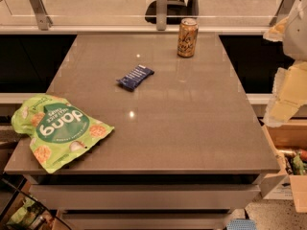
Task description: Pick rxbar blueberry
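The rxbar blueberry (pixel 135 77) is a small flat bar in a dark navy wrapper with white lettering. It lies flat and slanted on the grey table (pixel 182 123), left of centre toward the far side. My gripper (pixel 283 99) hangs at the right edge of the view, pale yellow and white, close to the camera. It is well to the right of the bar, beyond the table's right edge, and holds nothing that I can see.
An orange-gold drink can (pixel 187 38) stands upright near the far edge, right of the bar. A large green snack bag (pixel 60 131) lies on the front left corner, overhanging it. A glass railing (pixel 96 8) runs behind. A cardboard box (pixel 288 162) sits on the floor at the right.
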Robot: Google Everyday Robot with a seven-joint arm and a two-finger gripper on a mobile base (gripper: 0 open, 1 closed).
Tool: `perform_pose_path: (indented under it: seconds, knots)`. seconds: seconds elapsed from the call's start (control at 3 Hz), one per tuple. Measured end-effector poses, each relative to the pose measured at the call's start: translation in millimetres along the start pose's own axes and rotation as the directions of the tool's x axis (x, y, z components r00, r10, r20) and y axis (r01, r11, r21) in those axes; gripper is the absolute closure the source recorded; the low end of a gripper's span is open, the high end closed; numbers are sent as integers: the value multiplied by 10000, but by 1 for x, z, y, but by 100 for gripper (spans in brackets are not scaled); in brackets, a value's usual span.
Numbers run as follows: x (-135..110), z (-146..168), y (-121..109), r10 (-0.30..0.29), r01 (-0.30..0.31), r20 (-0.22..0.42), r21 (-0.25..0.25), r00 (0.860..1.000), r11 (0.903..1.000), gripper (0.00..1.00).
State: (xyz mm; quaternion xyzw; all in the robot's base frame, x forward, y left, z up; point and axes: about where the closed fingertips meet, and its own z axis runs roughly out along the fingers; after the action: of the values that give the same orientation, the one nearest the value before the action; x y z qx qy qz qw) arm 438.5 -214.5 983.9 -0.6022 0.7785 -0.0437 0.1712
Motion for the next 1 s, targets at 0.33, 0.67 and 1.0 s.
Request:
perform_pose_path:
  seconds: [0.33, 0.67, 1.0]
  knots:
    - [0, 0, 0, 0, 0, 0, 0, 10000, 10000, 0]
    - [-3, -1, -1, -161, 161, 39, 109, 9999, 9998, 0]
    - [-10, 6, -8, -859, 853, 276, 212, 9959, 9961, 0]
